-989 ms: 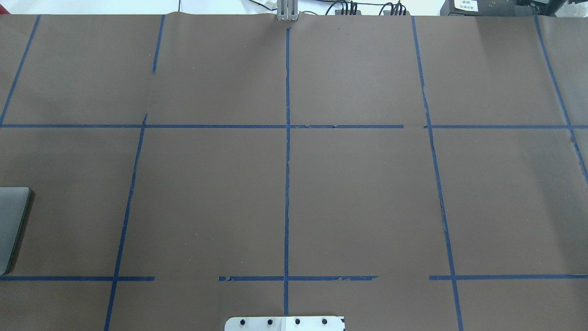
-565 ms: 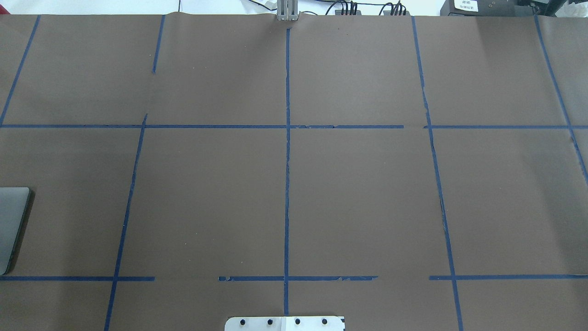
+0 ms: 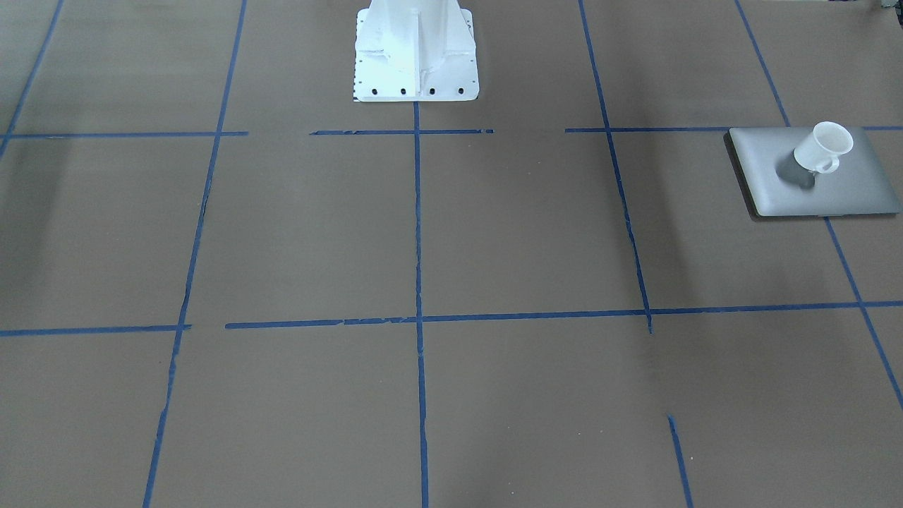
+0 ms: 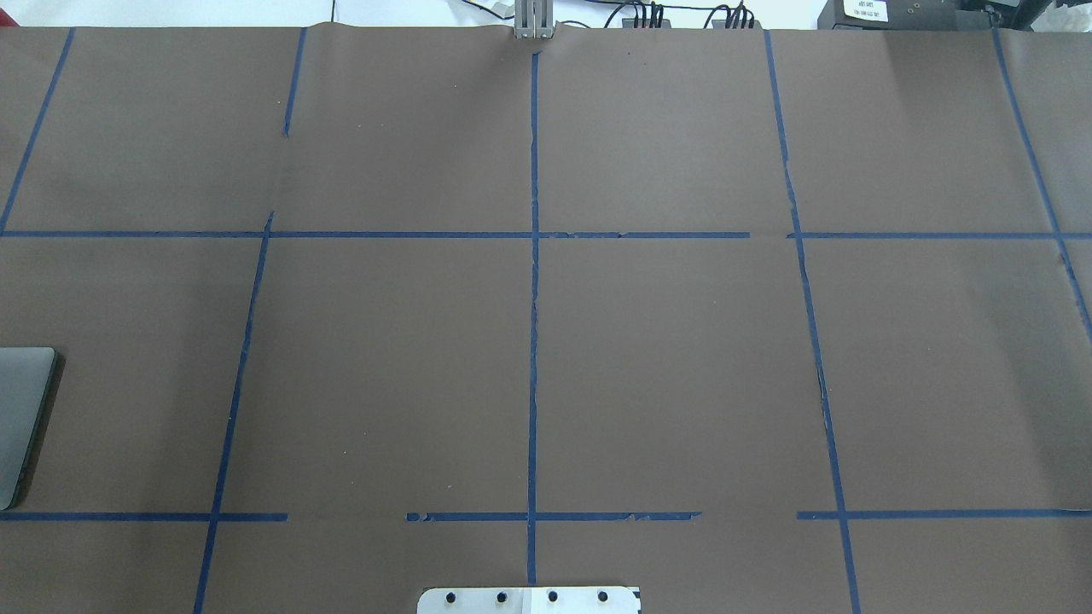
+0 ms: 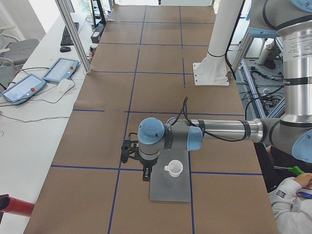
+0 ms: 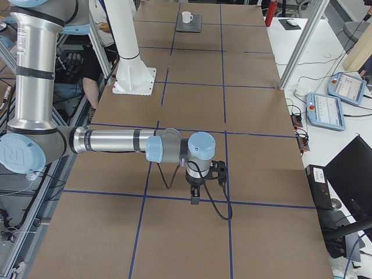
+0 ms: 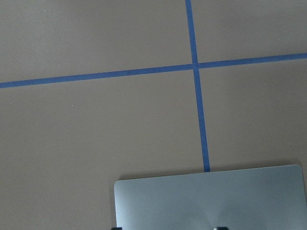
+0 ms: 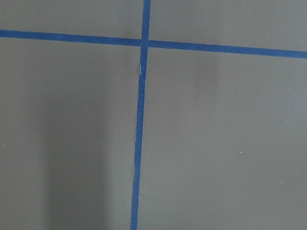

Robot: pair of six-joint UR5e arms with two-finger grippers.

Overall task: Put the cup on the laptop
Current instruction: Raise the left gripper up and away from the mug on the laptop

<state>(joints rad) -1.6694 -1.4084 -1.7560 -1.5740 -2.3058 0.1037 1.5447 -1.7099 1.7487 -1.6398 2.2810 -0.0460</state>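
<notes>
The white cup (image 3: 822, 148) stands upright on the silver-grey laptop (image 3: 846, 187), which lies closed at the table's end on my left side. Both also show in the exterior left view, cup (image 5: 174, 168) on laptop (image 5: 170, 190), and far off in the exterior right view (image 6: 186, 17). The overhead view shows only the laptop's edge (image 4: 21, 418). My left gripper (image 5: 145, 173) hangs high above the table, apart from the cup and empty. Its two dark fingertips (image 7: 116, 228) stand far apart over the laptop's lid (image 7: 211, 199). My right gripper (image 6: 195, 196) points down over bare table far from both; I cannot tell whether it is open or shut.
The white robot pedestal (image 3: 416, 56) stands at the table's near-middle edge. Blue tape lines (image 4: 533, 341) grid the brown cover. Teach pendants (image 5: 61, 69) lie on the side bench. A person (image 5: 292, 195) sits near the laptop end. A red object (image 5: 14, 204) lies at that corner.
</notes>
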